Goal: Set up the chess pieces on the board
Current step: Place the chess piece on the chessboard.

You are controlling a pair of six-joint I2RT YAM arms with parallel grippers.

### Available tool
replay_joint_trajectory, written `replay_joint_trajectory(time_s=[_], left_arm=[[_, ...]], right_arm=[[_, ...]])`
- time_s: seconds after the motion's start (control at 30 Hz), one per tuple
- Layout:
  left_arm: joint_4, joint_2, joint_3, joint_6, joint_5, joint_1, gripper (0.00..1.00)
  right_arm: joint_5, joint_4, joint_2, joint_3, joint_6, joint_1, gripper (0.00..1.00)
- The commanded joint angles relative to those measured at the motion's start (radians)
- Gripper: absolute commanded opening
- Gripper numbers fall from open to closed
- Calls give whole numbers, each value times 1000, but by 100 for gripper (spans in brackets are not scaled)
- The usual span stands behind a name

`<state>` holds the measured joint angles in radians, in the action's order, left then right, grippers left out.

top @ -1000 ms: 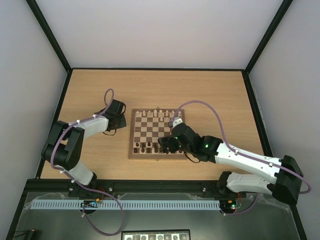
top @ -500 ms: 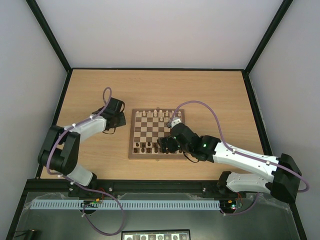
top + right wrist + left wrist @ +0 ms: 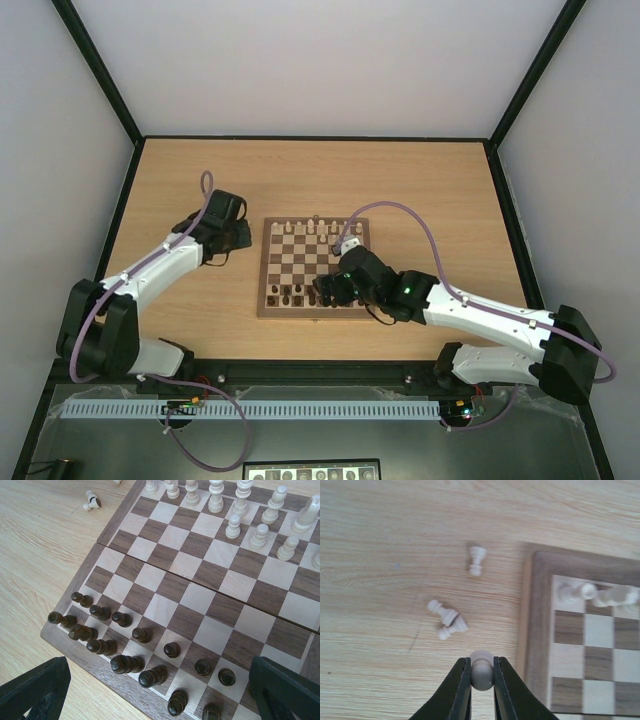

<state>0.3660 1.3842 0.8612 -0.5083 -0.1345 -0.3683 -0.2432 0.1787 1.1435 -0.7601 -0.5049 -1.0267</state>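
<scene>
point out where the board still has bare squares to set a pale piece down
The middle rows of the board, between the dark chessmen and the pale pieces, are bare, as is the pale pawn row's left part. Both ends are crowded.

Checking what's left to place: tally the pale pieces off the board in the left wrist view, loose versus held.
Loose pieces on table: 3
Held piece in left end effector: 1
Total: 4
</scene>
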Motion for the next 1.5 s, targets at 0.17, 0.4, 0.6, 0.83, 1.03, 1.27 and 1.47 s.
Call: replay_joint_trajectory(time_s=[0.17,0.4,0.6,0.83,1.03,1.27,1.47], left_arm=[[113,50,163,10,-35,-143,9],[113,154,270,7,-41,-250,9],[87,263,354,-9,-66,-321,9],[25,359,383,-30,-77,-373,11],[6,421,414,-37,-105,-411,11],[10,483,462,-34,-138,-420,11],[-3,510,472,-31,-169,-420,11]], right_arm=[[-44,57,-50,-25,6,5,98],[-101,122,-121,-14,-20,22,99],[-87,141,-208,11,-29,80,99],[-89,155,-239,25,-25,88,99],[-81,153,-256,39,-23,92,99],[-70,148,-264,44,-19,94,99],[-63,143,-265,47,-16,98,99]])
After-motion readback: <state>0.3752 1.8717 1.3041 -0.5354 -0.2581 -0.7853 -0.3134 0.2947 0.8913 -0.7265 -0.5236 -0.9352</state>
